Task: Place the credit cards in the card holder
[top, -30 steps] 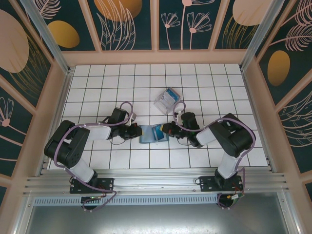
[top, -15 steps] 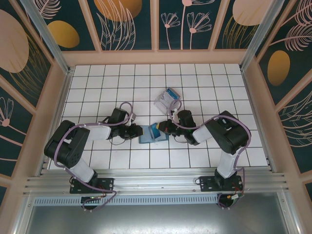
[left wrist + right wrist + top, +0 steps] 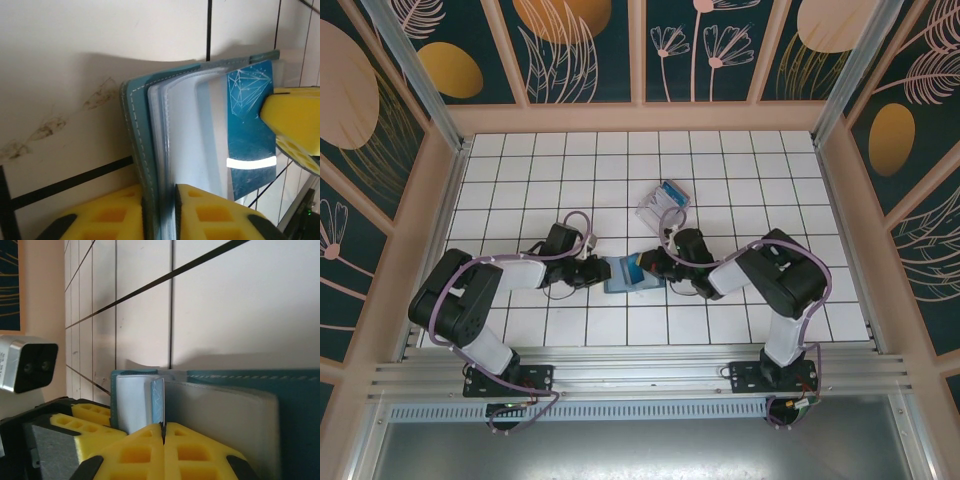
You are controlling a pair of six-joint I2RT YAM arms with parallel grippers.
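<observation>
Open tile of the white tiled table (image 3: 520,170) is left on every side of the two meeting grippers, bounded by the peach frame walls. The one thing close by is a clear plastic tray (image 3: 650,212) with blue cards in it, just beyond the right gripper (image 3: 650,266).

The left gripper (image 3: 601,270) is clamped on the near edge of the dark teal folding card holder (image 3: 625,281), which lies opened on the table directly between the two grippers. The right gripper is closed on a blue plastic credit card (image 3: 637,268) – pinched by one end, its other end laid in among the holder's pages.

From the left wrist, the holder's stitched teal cover (image 3: 135,125) and clear sleeves (image 3: 185,140) are seen squeezed between the yellow fingers (image 3: 115,217), and the card's printed face (image 3: 247,130) is seen flat. From the right wrist, the card (image 3: 158,400) is seen edge-on above the closed jaws – a view in which the left gripper (image 3: 75,415) appears just to the side.
</observation>
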